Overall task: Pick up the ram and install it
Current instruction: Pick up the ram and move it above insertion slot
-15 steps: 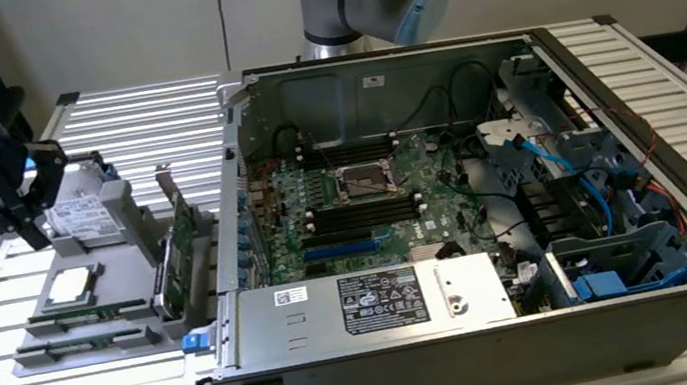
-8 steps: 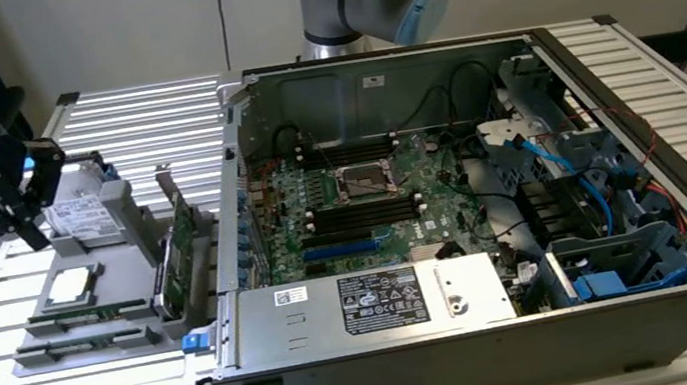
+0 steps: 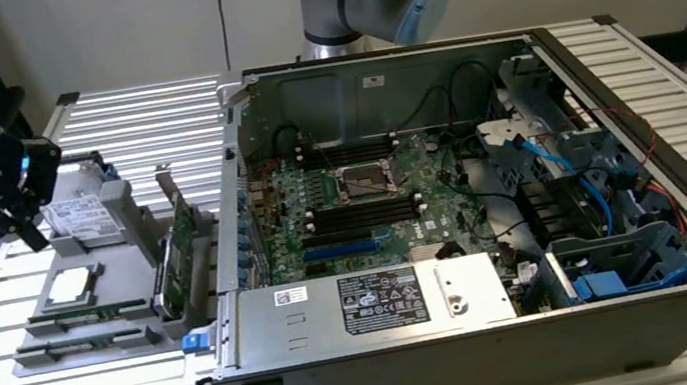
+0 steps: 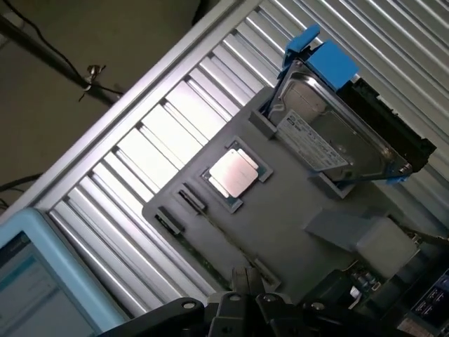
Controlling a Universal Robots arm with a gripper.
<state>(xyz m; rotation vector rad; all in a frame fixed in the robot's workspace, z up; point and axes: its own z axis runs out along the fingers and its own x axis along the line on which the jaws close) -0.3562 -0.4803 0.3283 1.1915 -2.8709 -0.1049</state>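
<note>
The ram sits in the tray, a gray holder on the slatted metal table. It shows as a thin green strip set on edge between small clips, in the part of the tray nearest the exterior camera. Just behind it, toward the tray's middle, the CPU lies flat in a square recess with its pale metal lid up. At the tray's far end a hard drive stands tilted on its long edge, its white label facing the exterior camera; in the wrist view it wears a blue carrier. The gripper hangs above the tray's near part on the exterior view's left, over the ram and apart from the hard drive. The gripper is closed. In the wrist view it points down at the tray's edge near one end of the clips, with the CPU beyond it. A green card with a metal bracket stands upright along the tray's side on the exterior view's right. Past the card, on that same side of the tray, the open case lies with its motherboard facing up, long black slots showing beside the central socket.
</note>
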